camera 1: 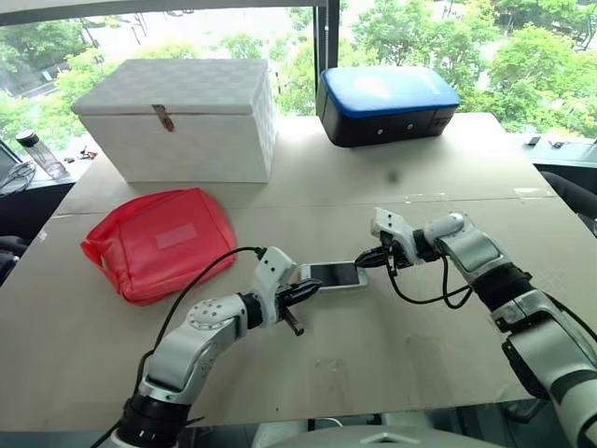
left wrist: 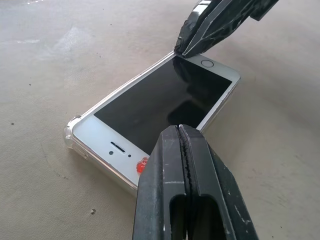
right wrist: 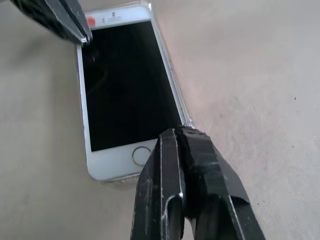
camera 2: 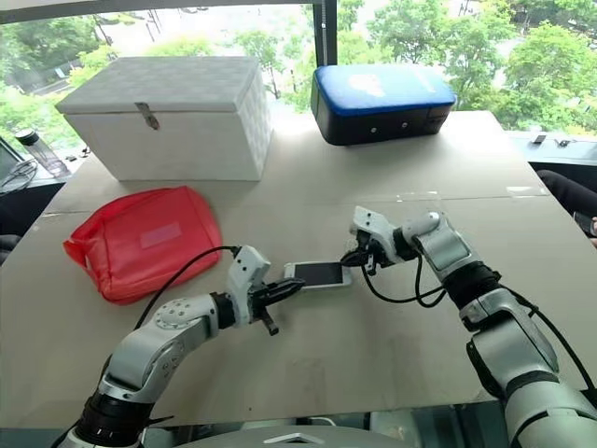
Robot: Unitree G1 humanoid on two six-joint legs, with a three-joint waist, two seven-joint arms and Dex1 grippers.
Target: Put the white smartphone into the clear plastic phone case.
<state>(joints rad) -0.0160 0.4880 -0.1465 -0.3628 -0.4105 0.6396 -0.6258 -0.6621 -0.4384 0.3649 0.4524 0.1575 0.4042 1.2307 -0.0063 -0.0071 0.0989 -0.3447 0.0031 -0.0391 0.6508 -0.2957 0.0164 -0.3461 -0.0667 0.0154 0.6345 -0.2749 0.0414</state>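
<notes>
The white smartphone point(left wrist: 165, 107) has a glossy black glass screen, edged by the clear plastic phone case point(left wrist: 73, 134). The table point(camera 1: 392, 345) is matt, faintly speckled. The red pouch point(camera 1: 159, 241) looks like smooth leatherette.

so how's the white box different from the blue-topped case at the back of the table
The white box is larger, all white, with a metal latch on its front; the blue-topped case is smaller and lower, with a black body. The box stands at the far left, the case just right of centre at the back. Both are closed and rest on the table.
</notes>
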